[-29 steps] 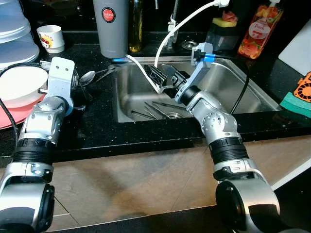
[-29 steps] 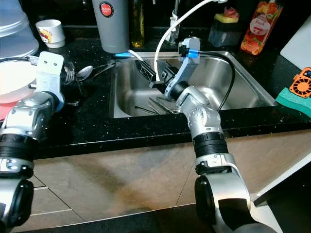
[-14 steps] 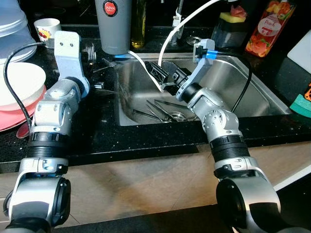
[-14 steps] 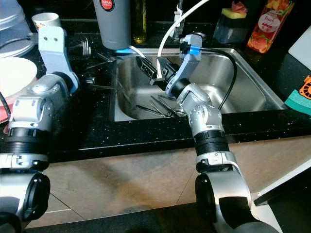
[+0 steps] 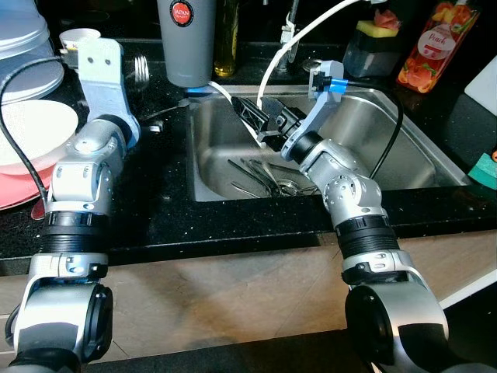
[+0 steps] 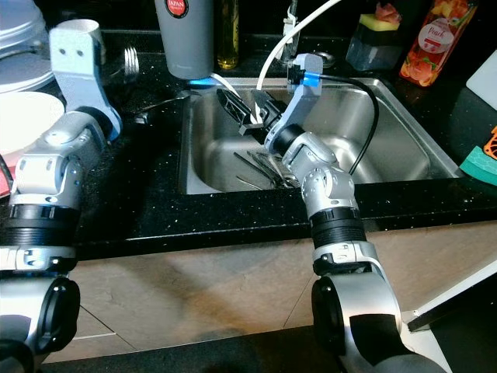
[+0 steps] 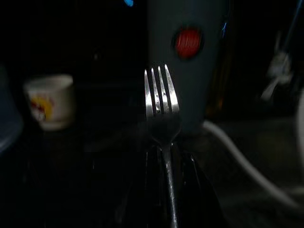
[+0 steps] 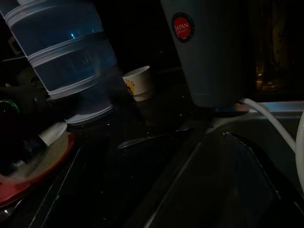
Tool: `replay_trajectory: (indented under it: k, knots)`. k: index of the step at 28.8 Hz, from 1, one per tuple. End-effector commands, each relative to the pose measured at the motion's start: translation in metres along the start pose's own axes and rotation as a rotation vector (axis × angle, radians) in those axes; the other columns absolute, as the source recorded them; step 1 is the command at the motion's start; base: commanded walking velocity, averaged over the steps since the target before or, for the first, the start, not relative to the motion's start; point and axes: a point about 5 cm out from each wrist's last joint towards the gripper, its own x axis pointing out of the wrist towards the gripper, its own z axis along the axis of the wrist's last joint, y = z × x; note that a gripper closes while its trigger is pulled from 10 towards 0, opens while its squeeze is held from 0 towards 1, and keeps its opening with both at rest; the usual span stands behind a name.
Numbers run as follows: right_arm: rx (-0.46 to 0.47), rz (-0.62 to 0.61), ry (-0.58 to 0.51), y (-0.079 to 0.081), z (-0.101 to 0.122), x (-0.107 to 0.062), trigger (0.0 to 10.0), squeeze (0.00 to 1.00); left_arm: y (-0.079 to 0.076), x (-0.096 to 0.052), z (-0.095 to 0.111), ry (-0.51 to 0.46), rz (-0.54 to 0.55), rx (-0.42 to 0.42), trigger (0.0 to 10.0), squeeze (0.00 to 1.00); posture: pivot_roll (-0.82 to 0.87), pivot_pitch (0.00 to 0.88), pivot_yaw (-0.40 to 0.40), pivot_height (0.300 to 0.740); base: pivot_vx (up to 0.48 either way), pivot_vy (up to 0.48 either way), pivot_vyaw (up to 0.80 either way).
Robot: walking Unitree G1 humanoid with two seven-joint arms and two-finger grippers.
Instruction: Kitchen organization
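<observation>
Black counter [image 5: 155, 202] with steel sink [image 5: 404, 148] set in it, right of centre. Blue stacked containers [image 8: 66, 52] and white plates [image 5: 35, 128] on a red plate [image 5: 23, 190] sit at the counter's left end. Grey canister [image 5: 186, 39] with red label stands behind the sink's left corner, white cable [image 5: 311, 27] arcing from beside it over the sink. Orange bottle [image 5: 423, 47] and sponge holder [image 5: 373, 39] behind the sink on the right. Small white cup [image 6: 78, 29] at back left, near the containers. Left gripper [image 7: 164, 161] is raised over the counter left of the canister, fingers pressed on the handle of a fork [image 7: 161, 109], tines up and pointing toward the canister. Right gripper [image 5: 260, 116] hangs over the sink's left part, above loose cutlery [image 5: 268, 177] lying at the drain; its fingers look spread with nothing between them. A spoon [image 8: 152, 137] lies on the counter by the sink's left rim.
</observation>
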Motion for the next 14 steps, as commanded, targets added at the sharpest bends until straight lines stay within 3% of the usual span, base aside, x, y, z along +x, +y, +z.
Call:
replay_trajectory:
  k: [1, 8, 14]
  knots:
    - [0.009, 0.006, -0.004, 0.001, 0.003, 0.002, 10.0, 0.00, -0.016, -0.001, 0.028, -0.175, -0.094, -0.059, 0.0, 0.00, -0.01, 0.192, -0.041, 0.740, 0.000, 0.000, 0.00]
    - [0.010, 0.009, -0.008, 0.001, 0.003, 0.001, 10.0, 0.00, -0.022, -0.011, 0.062, -0.437, -0.110, -0.146, 0.0, 0.00, -0.01, 0.178, -0.040, 0.740, 0.000, 0.000, 0.00]
    - [0.016, 0.013, -0.023, 0.003, 0.006, 0.002, 10.0, 0.00, -0.029, -0.017, 0.061, -0.459, -0.193, -0.192, 0.0, 0.00, -0.01, 0.165, -0.038, 0.740, 0.000, 0.000, 0.00]
